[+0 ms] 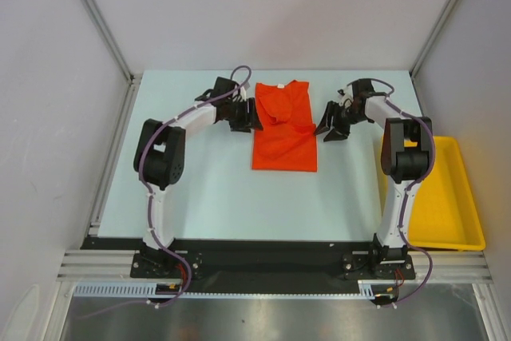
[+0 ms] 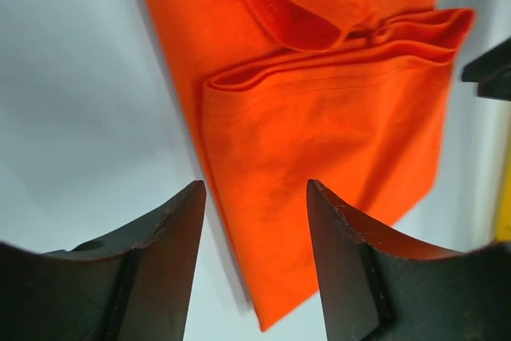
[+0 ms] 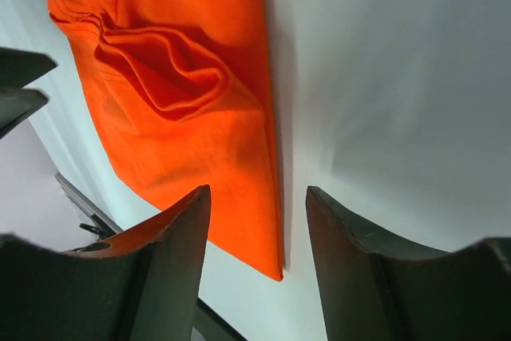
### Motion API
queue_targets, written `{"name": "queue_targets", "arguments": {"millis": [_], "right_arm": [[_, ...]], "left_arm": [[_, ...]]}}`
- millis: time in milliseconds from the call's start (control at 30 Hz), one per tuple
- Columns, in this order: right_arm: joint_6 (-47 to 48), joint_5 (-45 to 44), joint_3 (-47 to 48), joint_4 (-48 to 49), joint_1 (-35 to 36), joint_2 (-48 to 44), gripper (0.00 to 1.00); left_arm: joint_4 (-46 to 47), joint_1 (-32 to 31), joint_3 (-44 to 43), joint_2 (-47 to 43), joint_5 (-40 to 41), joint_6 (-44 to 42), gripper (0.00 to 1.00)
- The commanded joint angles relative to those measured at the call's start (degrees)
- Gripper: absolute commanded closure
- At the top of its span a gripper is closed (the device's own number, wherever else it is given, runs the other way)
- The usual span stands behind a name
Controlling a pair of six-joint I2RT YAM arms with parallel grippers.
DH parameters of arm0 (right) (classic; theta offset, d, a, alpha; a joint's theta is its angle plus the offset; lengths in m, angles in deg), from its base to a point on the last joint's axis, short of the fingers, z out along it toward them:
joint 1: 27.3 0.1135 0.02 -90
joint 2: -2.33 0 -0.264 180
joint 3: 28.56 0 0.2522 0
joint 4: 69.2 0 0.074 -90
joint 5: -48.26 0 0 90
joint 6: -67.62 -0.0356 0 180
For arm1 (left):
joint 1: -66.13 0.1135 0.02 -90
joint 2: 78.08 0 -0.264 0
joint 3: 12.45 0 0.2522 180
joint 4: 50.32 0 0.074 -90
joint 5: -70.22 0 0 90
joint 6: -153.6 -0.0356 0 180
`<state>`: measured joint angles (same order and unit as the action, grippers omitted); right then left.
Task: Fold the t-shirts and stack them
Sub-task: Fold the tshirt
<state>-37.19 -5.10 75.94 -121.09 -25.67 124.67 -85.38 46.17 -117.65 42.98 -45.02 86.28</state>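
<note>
Risk sits mostly in the loose cloth; nearest the arm bases, the yellow plastic tray (image 1: 471,213) lies well to the right of the t-shirt (image 1: 283,129) and apart from it, so it should matter only if the right arm swings wide. The orange-red t-shirt lies on the pale table (image 1: 207,189) between the two grippers, folded lengthwise into a narrow strip, hem folded up across the middle and collar at the far end. The left gripper (image 1: 254,116) stands just beside the shirt's left edge and the right gripper (image 1: 329,128) just off its right edge; both have their fingers spread apart and hold nothing. Across the shirt's middle the folded-up hem forms a puffed, uneven ridge; a crosswise fold made over it would likely come out lumpy or skewed. Either gripper pinching only the top layer could peel the strip open; a low sideways pass might drag an edge and undo the fold. Farthest off, the collar could slip off-line if the two sides are lifted unevenly.
</note>
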Motion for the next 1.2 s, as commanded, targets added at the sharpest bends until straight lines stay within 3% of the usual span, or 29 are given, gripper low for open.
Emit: {"name": "queue_targets", "arguments": {"millis": [0, 233, 367, 700, 1167], "right_arm": [[1.3, -2.1, 0.7, 4.6, 1.2, 0.2, 0.44], [1.5, -3.1, 2.6, 2.4, 1.4, 1.1, 0.51], [2.0, -3.3, 2.9, 1.7, 1.2, 1.1, 0.63], [1.8, -2.5, 4.8, 0.6, 1.6, 1.3, 0.60], [1.6, -2.0, 4.5, 0.9, 2.9, 0.2, 0.58]], "left_arm": [[1.1, -0.2, -4.4, 1.9, 3.2, -5.1, 0.41], [1.1, -1.0, -8.5, 5.9, 7.3, -4.9, 0.51], [3.2, -1.9, -7.9, 6.1, 7.0, -3.3, 0.62], [0.2, -3.3, -11.6, 8.7, 7.0, -3.0, 0.56], [2.0, -3.4, -7.7, 5.7, 11.2, -4.7, 0.46]]}}
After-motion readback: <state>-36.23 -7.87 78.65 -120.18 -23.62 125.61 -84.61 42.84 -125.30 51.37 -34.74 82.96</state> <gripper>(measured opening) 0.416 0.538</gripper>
